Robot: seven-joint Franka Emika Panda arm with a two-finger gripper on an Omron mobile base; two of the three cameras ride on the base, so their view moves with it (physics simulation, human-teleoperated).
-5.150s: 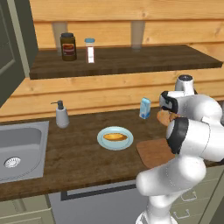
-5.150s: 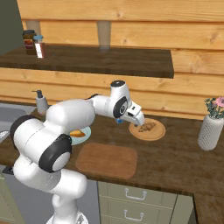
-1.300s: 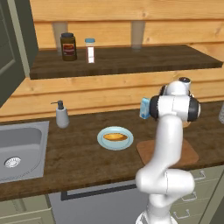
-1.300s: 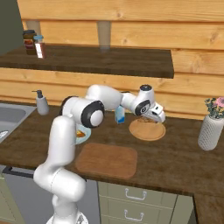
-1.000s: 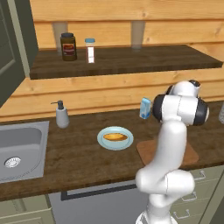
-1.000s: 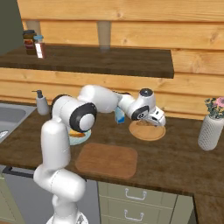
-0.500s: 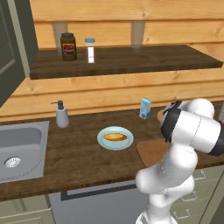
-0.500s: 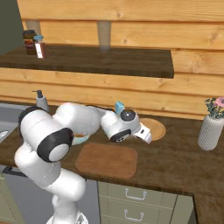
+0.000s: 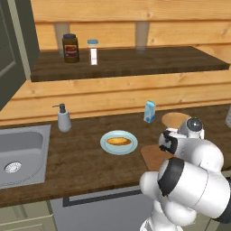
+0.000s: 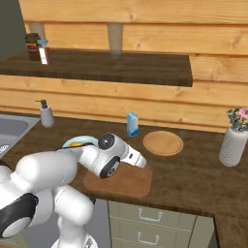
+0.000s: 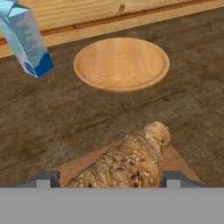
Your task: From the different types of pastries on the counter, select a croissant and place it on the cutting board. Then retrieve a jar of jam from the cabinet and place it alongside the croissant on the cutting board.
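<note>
Your tool (image 11: pixel 109 178) sits low over the far corner of the cutting board (image 10: pixel 127 180), with the croissant (image 11: pixel 127 161) between its two finger tips (image 11: pixel 43 178). The tips stand wide, one on each side of the pastry; whether they press it or stand just clear, you cannot tell. The croissant's far end reaches just past the board's corner, over the dark wooden bench (image 10: pixel 193 174). Beyond it lies a round wooden plate (image 11: pixel 121 62), bare, and beside that a small blue and white carton (image 11: pixel 26 41) stands upright. Further left on the bench you have a blue plate (image 9: pixel 119 142) carrying an oblong pastry (image 9: pixel 118 141), then a soap dispenser (image 9: pixel 63 119) by the sink (image 9: pixel 20 151). On the shelf above stand a dark jar (image 9: pixel 70 48) and a slim bottle (image 9: pixel 93 52).
</note>
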